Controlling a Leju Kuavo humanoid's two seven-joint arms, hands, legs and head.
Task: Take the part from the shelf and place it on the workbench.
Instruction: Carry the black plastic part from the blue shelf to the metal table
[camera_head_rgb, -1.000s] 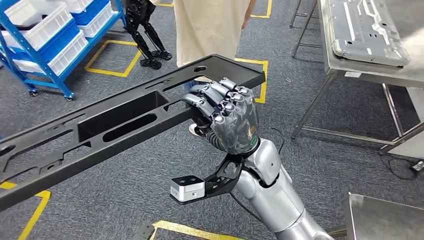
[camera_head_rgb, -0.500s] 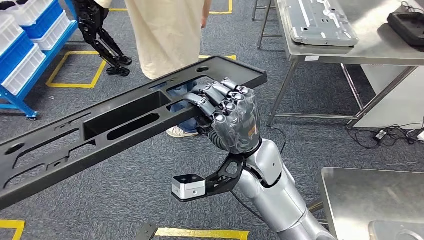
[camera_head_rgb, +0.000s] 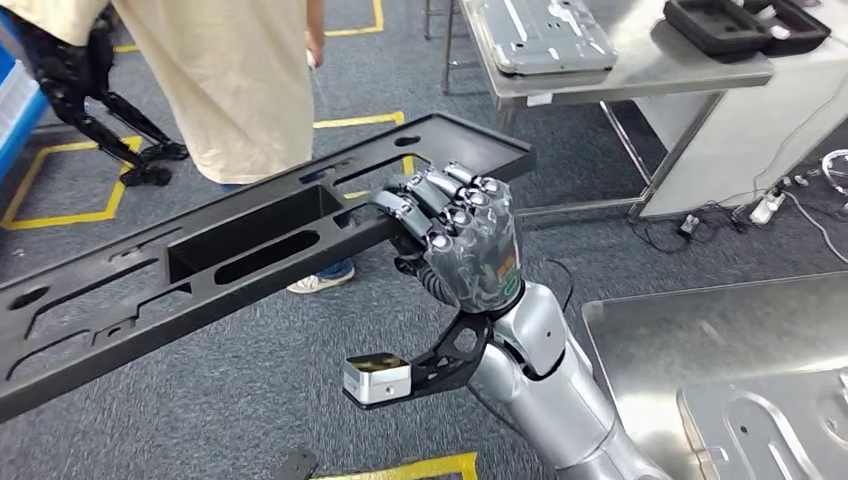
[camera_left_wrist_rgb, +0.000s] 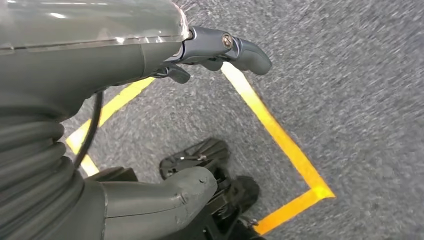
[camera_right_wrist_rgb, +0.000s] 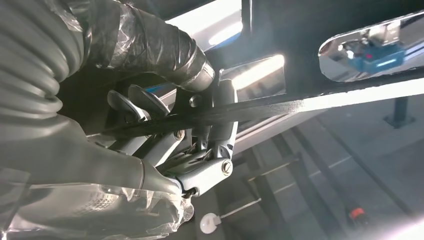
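Note:
The part is a long black frame (camera_head_rgb: 240, 240) with slots and cut-outs, held level in the air and slanting from the lower left to the upper middle of the head view. My right hand (camera_head_rgb: 465, 240) grips it near its far end, fingers curled over the near rail. From the right wrist view, the fingers (camera_right_wrist_rgb: 220, 125) wrap a thin black rail of the frame (camera_right_wrist_rgb: 300, 105). My left hand (camera_left_wrist_rgb: 100, 60) hangs over the grey floor with thumb and fingers apart and nothing in it. A steel workbench (camera_head_rgb: 650, 340) lies at the lower right.
A grey metal panel (camera_head_rgb: 770, 430) lies on the near bench. A second steel table (camera_head_rgb: 650, 65) farther back carries a grey panel (camera_head_rgb: 540, 30) and a black case (camera_head_rgb: 745, 25). A person in a beige top (camera_head_rgb: 220, 90) stands just beyond the frame. Cables (camera_head_rgb: 760, 205) trail on the floor.
The camera has turned right: the blue shelf slid out of view, and the near steel bench came further in. My right hand's hold on the frame is unchanged.

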